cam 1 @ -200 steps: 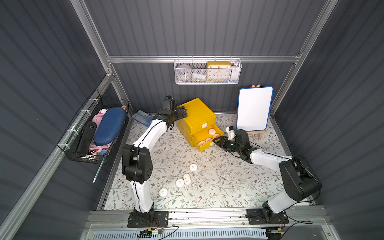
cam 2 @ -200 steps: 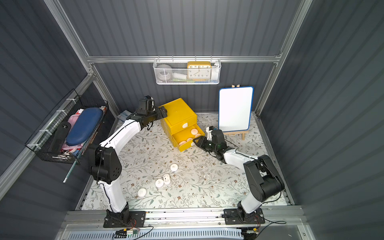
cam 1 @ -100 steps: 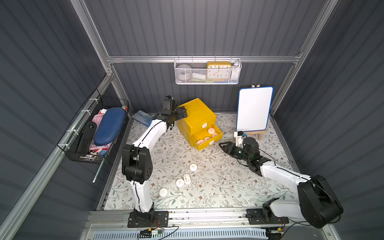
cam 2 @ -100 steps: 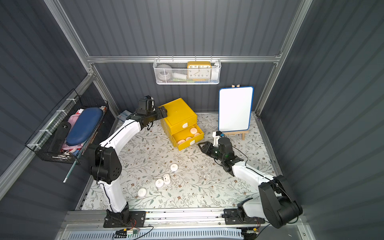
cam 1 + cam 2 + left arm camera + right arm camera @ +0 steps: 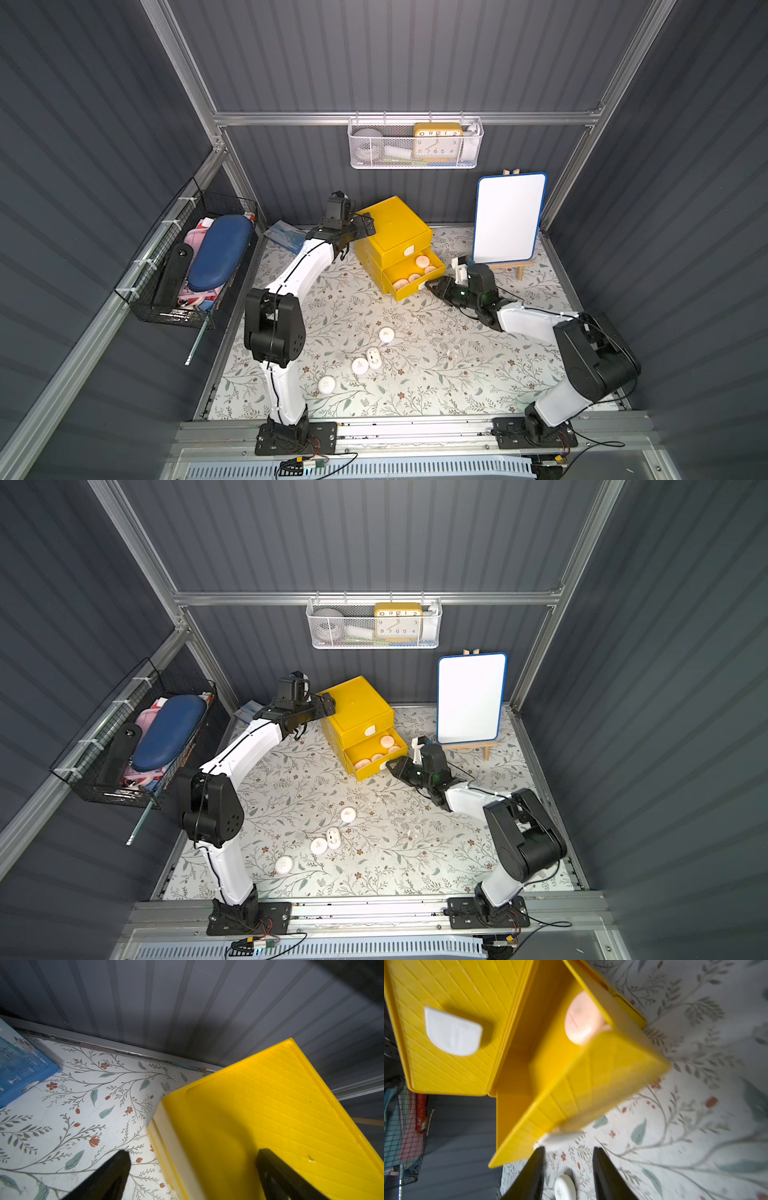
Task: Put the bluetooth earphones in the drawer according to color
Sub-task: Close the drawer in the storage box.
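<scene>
The yellow drawer [image 5: 392, 237] cabinet stands at the back of the floral mat, its lower drawer [image 5: 376, 756] pulled out. Several pale pink bluetooth earphones [image 5: 422, 261] lie inside it; one [image 5: 579, 1020] shows in the right wrist view. Several white earphones [image 5: 386, 334] [image 5: 319, 846] lie loose on the mat nearer the front. My right gripper [image 5: 569, 1150] [image 5: 430, 286] is low at the open drawer's front, narrowly open and empty, its tips just short of the white tab handle [image 5: 560, 1138]. My left gripper [image 5: 192, 1154] [image 5: 359, 232] stands wide open astride the cabinet's rear left corner.
A whiteboard on a small easel [image 5: 509, 222] stands right of the cabinet, just behind my right arm. A blue box [image 5: 286, 239] lies at the back left. A black wire basket [image 5: 187, 266] hangs on the left wall. A white mesh basket with a clock [image 5: 415, 143] hangs on the back wall.
My right arm drew back from the drawer and stretched out to the right, then returned to the drawer's front. The left arm has not moved.
</scene>
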Action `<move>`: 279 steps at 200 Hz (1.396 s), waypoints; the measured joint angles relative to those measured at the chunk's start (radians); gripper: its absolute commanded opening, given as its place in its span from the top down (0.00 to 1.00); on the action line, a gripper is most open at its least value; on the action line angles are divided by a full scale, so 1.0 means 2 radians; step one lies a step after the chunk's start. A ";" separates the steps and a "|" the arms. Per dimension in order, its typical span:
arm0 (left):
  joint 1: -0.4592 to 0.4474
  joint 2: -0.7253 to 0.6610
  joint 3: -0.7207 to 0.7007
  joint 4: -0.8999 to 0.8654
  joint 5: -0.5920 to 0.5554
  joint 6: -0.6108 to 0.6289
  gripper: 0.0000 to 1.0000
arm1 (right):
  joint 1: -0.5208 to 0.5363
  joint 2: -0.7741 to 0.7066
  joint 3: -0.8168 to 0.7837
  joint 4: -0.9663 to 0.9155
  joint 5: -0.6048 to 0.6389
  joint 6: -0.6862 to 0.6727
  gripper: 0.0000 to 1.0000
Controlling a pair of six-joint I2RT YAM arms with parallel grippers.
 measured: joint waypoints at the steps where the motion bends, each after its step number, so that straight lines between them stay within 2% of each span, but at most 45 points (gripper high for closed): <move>1: 0.000 0.000 0.000 0.000 0.000 0.000 0.01 | 0.000 0.001 0.002 0.000 0.000 0.000 0.59; 33: 0.000 0.001 0.000 0.003 0.005 0.000 0.01 | 0.002 0.047 0.056 0.023 0.000 0.017 0.62; 77: 0.000 0.001 0.000 0.003 0.006 0.000 0.01 | 0.004 0.010 -0.008 0.044 0.018 0.025 0.68; 95: 0.000 0.001 0.000 0.004 0.006 0.001 0.01 | 0.005 0.014 -0.009 0.047 0.025 0.027 0.71; 124: 0.000 0.001 0.000 0.004 0.006 0.003 0.01 | 0.005 0.072 0.050 0.049 0.018 0.035 0.73; 150: 0.000 0.002 0.000 0.004 0.006 0.004 0.01 | 0.006 0.114 0.098 0.060 0.010 0.049 0.73; 196: 0.000 0.002 0.000 0.005 0.007 0.005 0.01 | 0.011 0.112 0.080 0.078 0.015 0.059 0.73; 231: 0.000 0.002 0.000 0.006 0.013 0.007 0.01 | 0.011 0.144 0.120 0.075 0.008 0.065 0.73; 256: 0.001 -0.002 -0.010 0.016 0.017 0.007 0.01 | 0.014 0.140 0.111 0.080 0.013 0.067 0.73; 279: 0.001 -0.006 -0.016 0.020 0.020 0.007 0.01 | 0.021 0.113 0.064 0.094 0.025 0.067 0.71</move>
